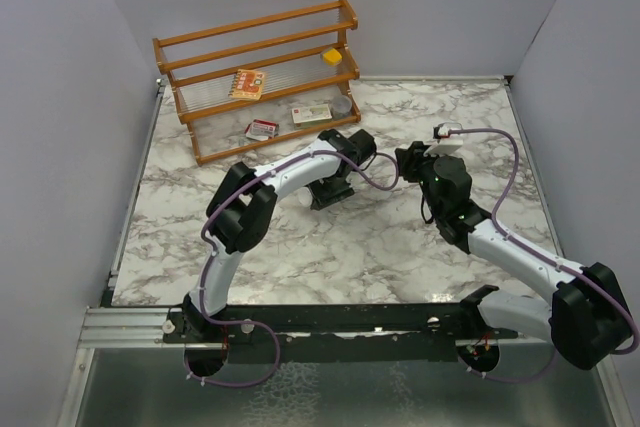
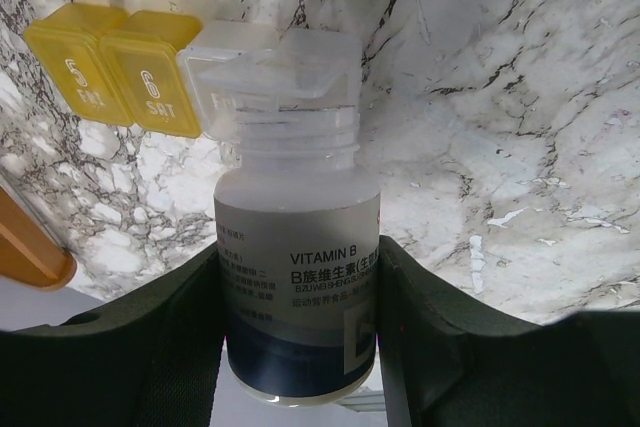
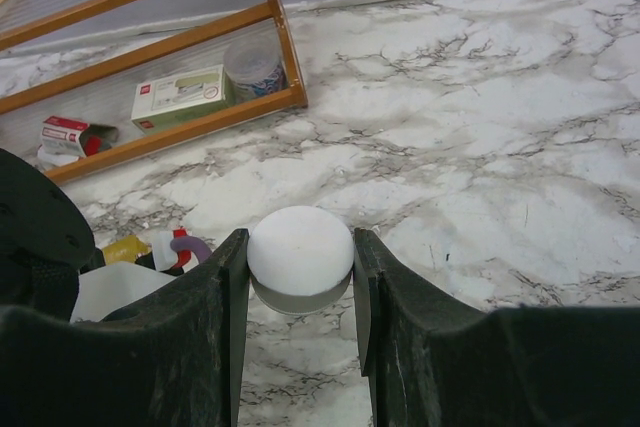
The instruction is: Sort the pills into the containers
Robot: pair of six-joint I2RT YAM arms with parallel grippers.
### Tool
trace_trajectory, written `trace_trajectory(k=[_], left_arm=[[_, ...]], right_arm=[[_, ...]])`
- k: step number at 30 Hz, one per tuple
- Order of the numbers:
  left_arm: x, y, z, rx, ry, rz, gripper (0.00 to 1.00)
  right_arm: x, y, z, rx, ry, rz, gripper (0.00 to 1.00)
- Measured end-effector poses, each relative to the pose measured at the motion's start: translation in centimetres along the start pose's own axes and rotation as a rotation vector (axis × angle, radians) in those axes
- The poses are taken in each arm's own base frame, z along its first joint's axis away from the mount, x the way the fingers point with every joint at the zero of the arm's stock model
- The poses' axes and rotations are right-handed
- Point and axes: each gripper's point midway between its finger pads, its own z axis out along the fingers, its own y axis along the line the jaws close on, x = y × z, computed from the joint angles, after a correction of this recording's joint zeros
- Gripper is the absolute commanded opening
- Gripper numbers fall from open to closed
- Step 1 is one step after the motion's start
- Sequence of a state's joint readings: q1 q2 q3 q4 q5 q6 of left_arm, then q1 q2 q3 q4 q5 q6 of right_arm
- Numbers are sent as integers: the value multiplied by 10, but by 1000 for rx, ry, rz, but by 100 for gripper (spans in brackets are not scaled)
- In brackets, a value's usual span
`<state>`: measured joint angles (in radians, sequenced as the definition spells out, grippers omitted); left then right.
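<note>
left gripper [image 2: 298,277] clamps an uncapped bottle [image 2: 290,207], its base in view below, its mouth at the clear open slot of a pill box [image 2: 110,67]. right gripper [image 3: 300,242] grips a white cap [image 3: 300,249], underside hidden. pills inside the bottle: cannot tell.

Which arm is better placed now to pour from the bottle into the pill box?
Left. The left gripper grips the uncapped white Vitamin B bottle, mouth at the clear end compartment of the yellow pill box. The right gripper holds only a round white cap.
</note>
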<state>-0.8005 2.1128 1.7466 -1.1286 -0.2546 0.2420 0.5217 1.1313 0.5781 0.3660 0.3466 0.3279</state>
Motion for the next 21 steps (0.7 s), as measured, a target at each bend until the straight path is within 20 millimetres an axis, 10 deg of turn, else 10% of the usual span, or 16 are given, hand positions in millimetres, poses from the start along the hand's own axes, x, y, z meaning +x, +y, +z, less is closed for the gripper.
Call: trace_trajectory(k=[21], left_arm=[[-2,7,1,4,27,18,0]], right_arm=[[3,-1,-1,2,8,-3,1]])
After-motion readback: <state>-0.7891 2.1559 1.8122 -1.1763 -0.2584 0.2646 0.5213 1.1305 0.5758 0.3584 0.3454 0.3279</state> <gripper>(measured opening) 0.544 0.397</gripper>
